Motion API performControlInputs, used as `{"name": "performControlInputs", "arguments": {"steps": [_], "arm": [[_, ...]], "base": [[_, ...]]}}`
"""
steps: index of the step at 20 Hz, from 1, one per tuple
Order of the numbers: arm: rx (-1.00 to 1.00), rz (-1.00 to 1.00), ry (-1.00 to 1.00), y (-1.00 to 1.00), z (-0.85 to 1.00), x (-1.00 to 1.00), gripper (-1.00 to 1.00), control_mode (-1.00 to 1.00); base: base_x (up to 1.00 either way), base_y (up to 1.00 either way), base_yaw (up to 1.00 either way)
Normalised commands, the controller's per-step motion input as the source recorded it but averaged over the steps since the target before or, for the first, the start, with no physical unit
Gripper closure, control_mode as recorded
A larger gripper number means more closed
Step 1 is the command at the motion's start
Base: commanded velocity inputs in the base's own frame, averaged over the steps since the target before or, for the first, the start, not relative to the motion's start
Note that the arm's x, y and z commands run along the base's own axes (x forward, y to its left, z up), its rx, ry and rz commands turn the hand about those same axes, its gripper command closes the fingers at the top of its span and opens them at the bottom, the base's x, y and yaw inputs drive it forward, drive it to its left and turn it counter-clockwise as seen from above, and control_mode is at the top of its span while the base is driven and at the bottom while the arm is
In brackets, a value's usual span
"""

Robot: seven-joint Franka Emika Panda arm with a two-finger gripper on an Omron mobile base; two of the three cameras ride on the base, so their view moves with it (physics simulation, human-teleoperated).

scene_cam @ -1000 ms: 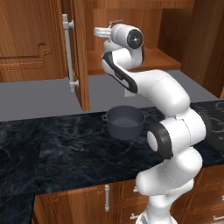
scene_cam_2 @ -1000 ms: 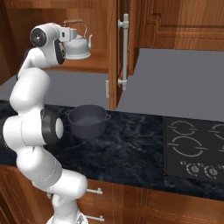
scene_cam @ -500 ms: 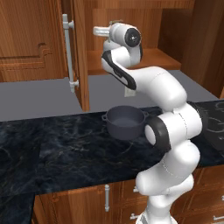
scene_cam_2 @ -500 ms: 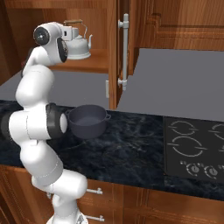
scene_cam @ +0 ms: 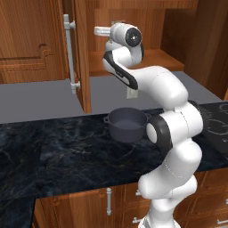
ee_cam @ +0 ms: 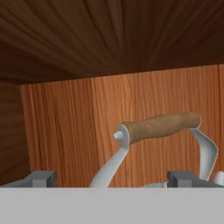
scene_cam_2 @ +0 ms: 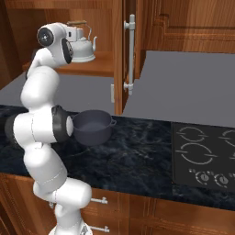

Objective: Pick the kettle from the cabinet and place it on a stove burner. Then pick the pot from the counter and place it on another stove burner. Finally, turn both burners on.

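Kettle (scene_cam_2: 81,46) retrieval is the step in hand: the small silver-white vessel sits on the shelf inside the open cabinet (scene_cam_2: 120,50), directly ahead of the end effector (ee_cam: 111,177), whose fingers stand wide apart with nothing between them. In the hand view the tan wooden bar of the handle lies just above and beyond the fingertips (ee_cam: 41,177), slanting up to one side, with the bright wire arms curving down from each end.

Risks, as I judge them: the bar is a smooth rounded cylinder and it sits tilted across the line of the fingers, so closing now could catch only one end and let the kettle swing or slip. The arched wire may pivot, so the domed body could sway when lifted and knock the cabinet's wooden back wall or the door edge beside the end effector. The shelf opening is tight around the wrist, so a careless withdrawal could scrape the frame.

Far below the end effector, the pot (scene_cam: 127,125), wide, dark grey and straight-sided with small loop handles, rests on the veined black marble countertop (scene_cam: 53,156). The stove burners (scene_cam_2: 197,151), white rings on flat black glass, lie well off to the side and below.
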Motion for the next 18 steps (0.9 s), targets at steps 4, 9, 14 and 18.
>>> {"name": "performControlInputs", "arguments": {"steps": [4, 9, 14, 18], "arm": [[0.00, 0.00, 0.00, 0.02, 0.00, 0.12, -1.00, -1.00], [0.00, 0.00, 0.00, 0.05, -0.07, 0.13, -1.00, -1.00], [0.00, 0.00, 0.02, 0.06, -0.13, 0.10, -1.00, -1.00], [0.00, 0.00, 0.01, 0.09, -0.07, 0.11, -1.00, -1.00]], "base": [[0.00, 0.00, 0.00], [0.00, 0.00, 0.00], [0.00, 0.00, 0.00], [0.00, 0.00, 0.00]]}}
